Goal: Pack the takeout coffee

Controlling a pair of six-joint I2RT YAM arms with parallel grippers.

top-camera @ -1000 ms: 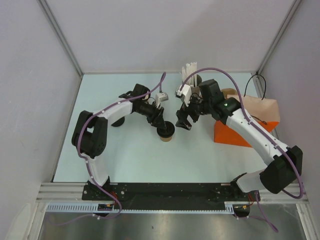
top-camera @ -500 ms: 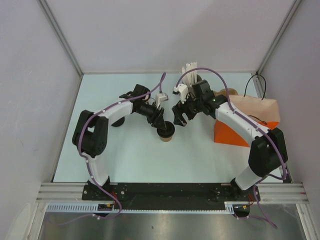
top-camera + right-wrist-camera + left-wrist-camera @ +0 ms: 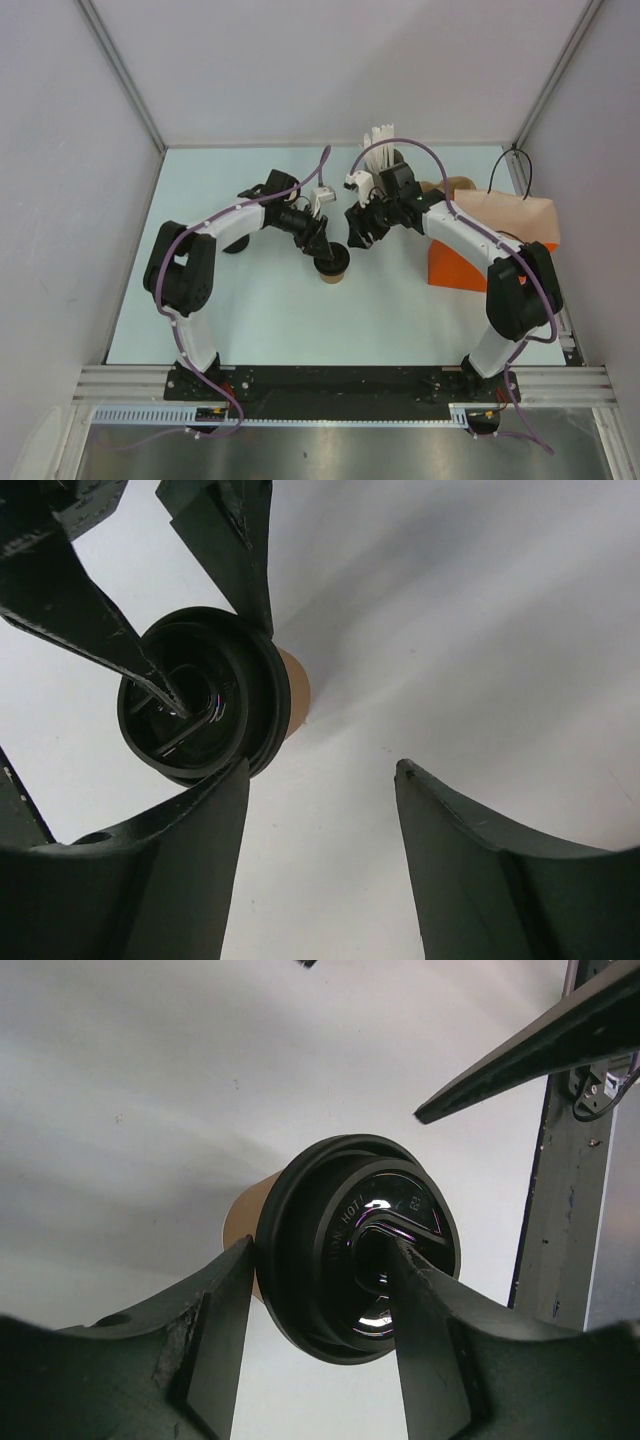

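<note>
Top view: coffee (image 3: 332, 268) stands on table (image 3: 250, 310), mid-field, well apart from bag (image 3: 455, 270). Left gripper (image 3: 323, 252) is on its lid; right gripper (image 3: 357, 238) is just beside.

Left wrist view: left gripper part-closed, gripping the lid. One finger (image 3: 215, 1330) bears on the outer rim, the other (image 3: 430, 1340) presses into the lid's recess.

Right wrist view: right gripper jaws stand apart with nothing between them; coffee sits beside one finger (image 3: 190, 860).

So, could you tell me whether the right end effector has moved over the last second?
Yes. The right end effector has moved down, closer to the table.
</note>
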